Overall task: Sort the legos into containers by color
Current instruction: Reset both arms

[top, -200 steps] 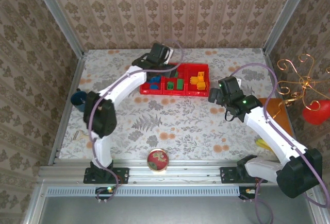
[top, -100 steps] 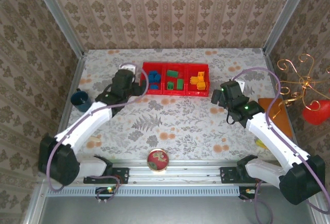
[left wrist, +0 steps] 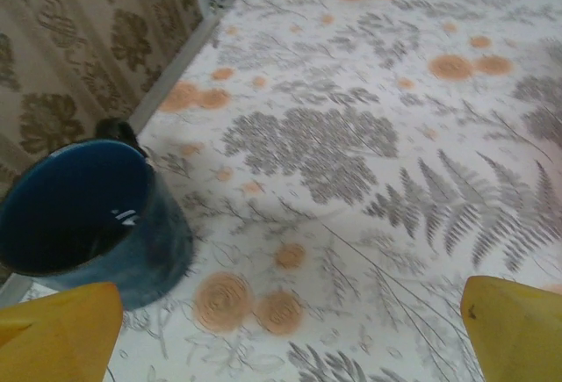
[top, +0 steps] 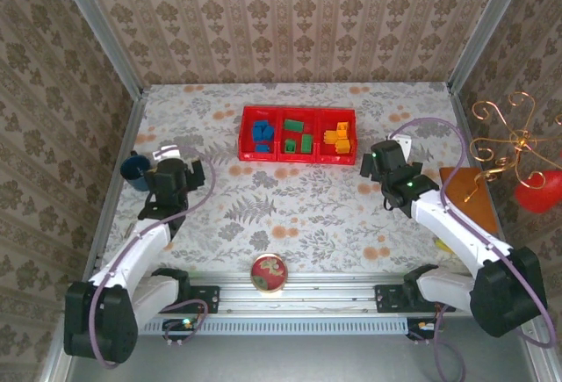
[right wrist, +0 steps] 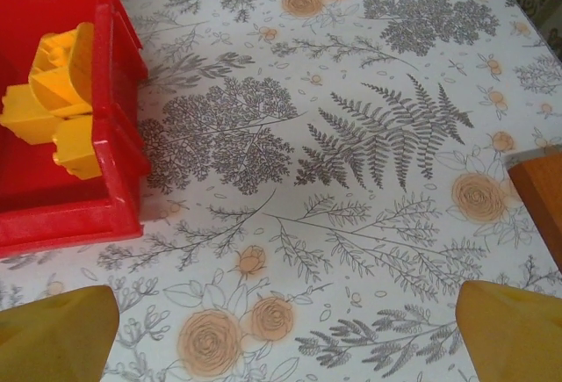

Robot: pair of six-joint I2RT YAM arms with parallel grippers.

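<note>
Every block in sight lay inside the bright red rectangular plastic tray [top: 299,159], so you looked to be at the closing check of the sort. To do that well, you needed to scan the floral tablecloth [top: 290,206] around the tray for any straggler, keep both arms off its walls, and leave its contents undisturbed. Your left gripper [left wrist: 285,334] hovered well to the left of the tray and nearer you, its yellow fingers [left wrist: 61,329] spread wide with nothing between them. The dark blue cup [left wrist: 88,224] stood close by it, so any swing on that side called for care. Your right gripper [right wrist: 281,334] hung just off the tray's right end, likewise wide and empty. Within the tray, the small plastic blue blocks [top: 261,133] sat in the left compartment and the green blocks [top: 297,136] in the middle one. The orange-yellow blocks [right wrist: 53,101] were heaped in the right one, against its right wall. Each colour kept to its own square, and the tray sat flat on the cloth.
</note>
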